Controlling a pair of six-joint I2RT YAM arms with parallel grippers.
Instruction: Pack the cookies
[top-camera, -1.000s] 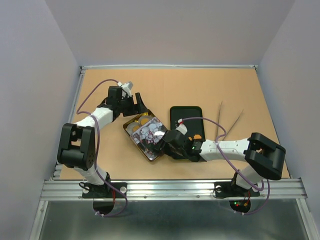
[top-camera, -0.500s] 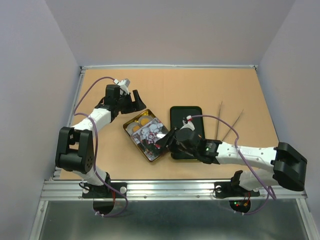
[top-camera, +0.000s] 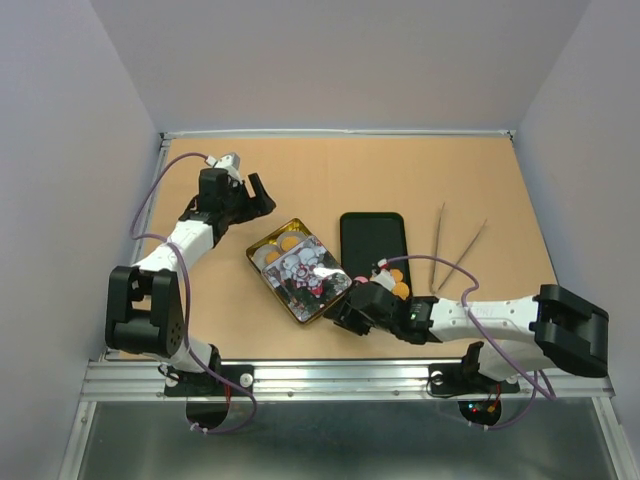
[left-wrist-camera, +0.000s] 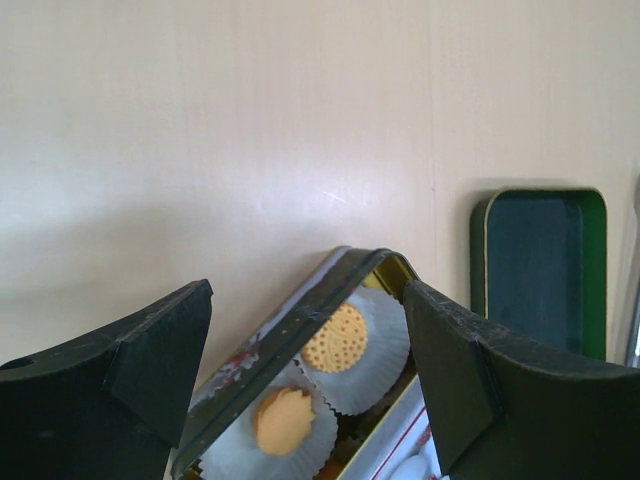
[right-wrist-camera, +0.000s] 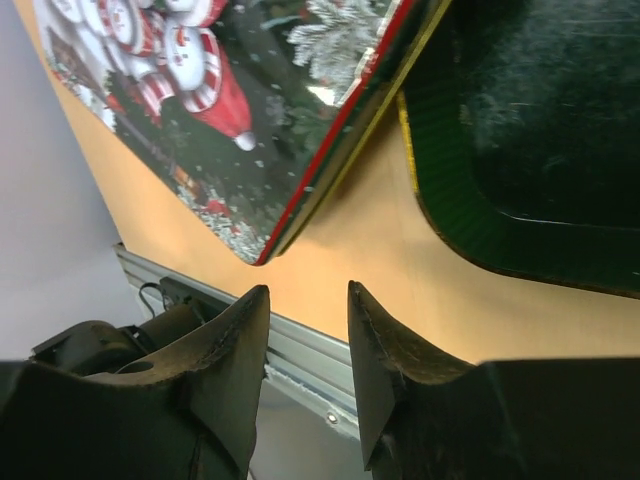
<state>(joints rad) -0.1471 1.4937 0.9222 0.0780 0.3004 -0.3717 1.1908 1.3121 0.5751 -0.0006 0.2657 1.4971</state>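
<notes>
- Well, my left jaws are hanging spread wide above the bare worktop just past the far end of the tin (left-wrist-camera: 300, 320), and they are holding nothing.
- My right jaws are sitting low over the worktop (top-camera: 480, 180), just beside the near corner of the snowman lid (right-wrist-camera: 190, 70). They are only a little apart, with nothing between them.
- Some cookies (left-wrist-camera: 335, 338) are sitting in white paper cups (left-wrist-camera: 385, 345) in the far end of the tin.
- What look like two loose cookies (top-camera: 396, 281) are lying on the near end of the dark tray (top-camera: 372, 235), right by my right arm (top-camera: 470, 315).
- The lid is lying across much of the tin, so only a small part is showing open.
- I am thinking a dropped cookie could land on the lid and roll off, because the open part is so small.
- My right jaws are so near the lid's corner that one bump could push the lid or the tin and shake the cookies out of their cups.
- My right arm could also sweep the loose cookies off the tray or crush them, since it is lying so close.
</notes>
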